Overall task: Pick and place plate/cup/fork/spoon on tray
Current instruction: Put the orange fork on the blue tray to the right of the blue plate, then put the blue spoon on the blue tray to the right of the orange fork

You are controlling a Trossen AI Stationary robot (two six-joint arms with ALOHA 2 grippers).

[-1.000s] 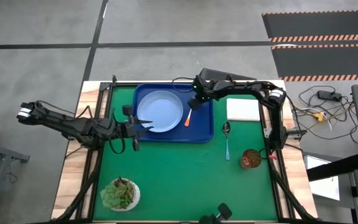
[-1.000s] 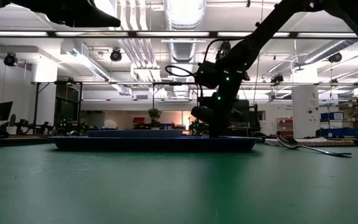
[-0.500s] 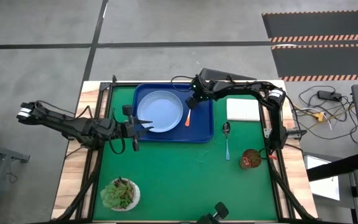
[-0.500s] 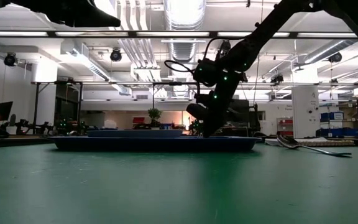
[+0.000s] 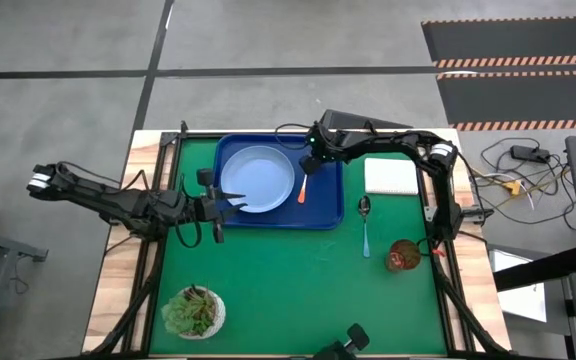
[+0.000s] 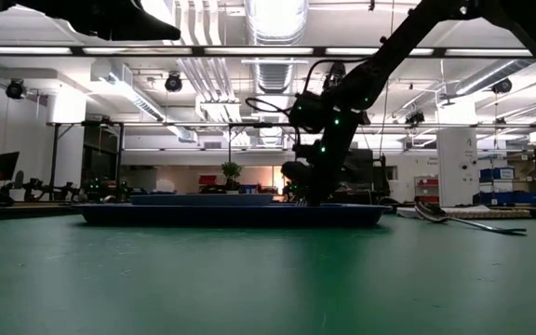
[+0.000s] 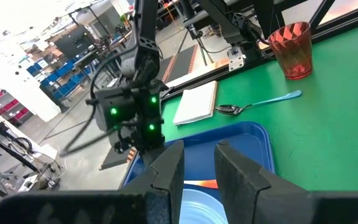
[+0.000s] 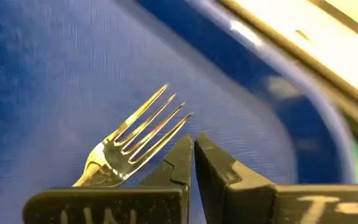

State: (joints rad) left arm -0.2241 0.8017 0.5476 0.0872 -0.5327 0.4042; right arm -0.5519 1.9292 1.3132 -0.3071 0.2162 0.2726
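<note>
The pale-blue plate (image 5: pixel 258 178) and the orange-handled fork (image 5: pixel 302 190) lie in the dark-blue tray (image 5: pixel 326 205). The fork lies to the right of the plate, with its tines (image 8: pixel 143 138) toward the far edge. My right gripper (image 8: pixel 193 148) is shut and low over the tray, right beside the tines; it also shows in the high view (image 5: pixel 309 165). My left gripper (image 5: pixel 232 203) is open and empty at the tray's near left side, by the plate's rim. The blue-handled spoon (image 5: pixel 365 226) and the dark-red cup (image 5: pixel 404 255) rest on the green mat to the right of the tray. My right gripper's shut fingertips (image 8: pixel 184 152) point down at the tray floor, close beside the tips of the fork's tines (image 8: pixel 166 127). I cannot tell whether they touch them. The fork lies flat on the tray.
A white pad (image 5: pixel 391 176) lies at the far right, next to the tray. A potted succulent (image 5: pixel 194 312) stands near the left front corner. The green mat (image 5: pixel 298 290) is bare between the tray and the near edge.
My right gripper has rocked a little at the wrist over the fork's tine end and gone slightly toward the tray's far edge. The fork, the plate and my left gripper stay where they were.
</note>
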